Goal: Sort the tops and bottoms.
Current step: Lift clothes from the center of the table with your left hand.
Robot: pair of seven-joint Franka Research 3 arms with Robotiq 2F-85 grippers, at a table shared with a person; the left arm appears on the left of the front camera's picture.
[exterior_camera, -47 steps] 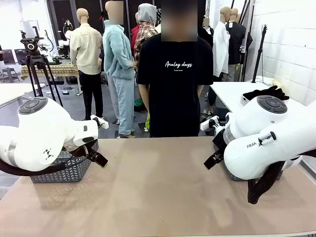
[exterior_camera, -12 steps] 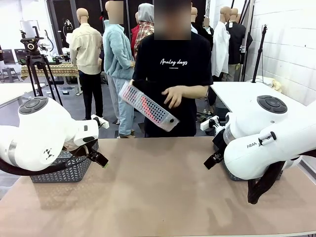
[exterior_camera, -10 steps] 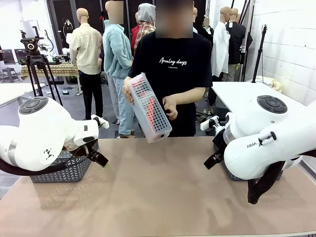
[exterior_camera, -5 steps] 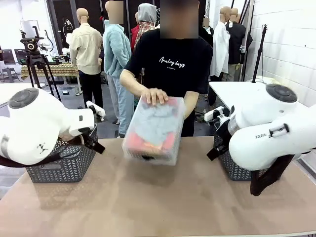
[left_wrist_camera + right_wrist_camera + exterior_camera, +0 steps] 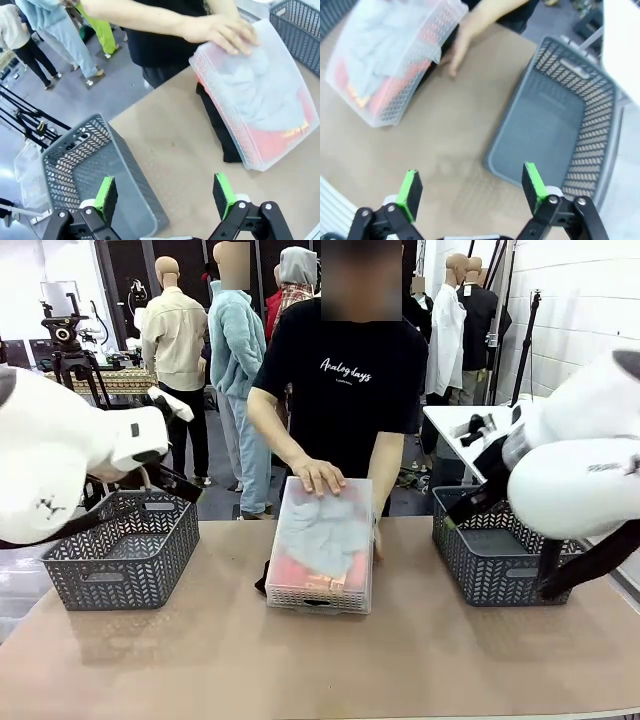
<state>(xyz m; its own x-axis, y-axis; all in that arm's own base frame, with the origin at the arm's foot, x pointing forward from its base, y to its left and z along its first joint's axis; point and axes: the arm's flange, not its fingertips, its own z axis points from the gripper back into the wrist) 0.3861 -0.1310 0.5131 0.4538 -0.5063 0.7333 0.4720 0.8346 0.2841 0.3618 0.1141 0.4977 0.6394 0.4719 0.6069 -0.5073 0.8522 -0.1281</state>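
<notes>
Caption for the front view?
Person's hand on upturned translucent bin covering orange top, pale grey top and black bottoms, between left grey basket and right grey basket.

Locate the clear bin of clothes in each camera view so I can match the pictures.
Front: the clear bin is at table centre, under the person's hand.
Left wrist: the clear bin is at upper right.
Right wrist: the clear bin is at upper left.
Shared landmark: the orange top showing through its wall.

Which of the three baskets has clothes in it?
The clear basket in the middle, under the person's hand; the left grey basket and right grey basket are empty.
</notes>
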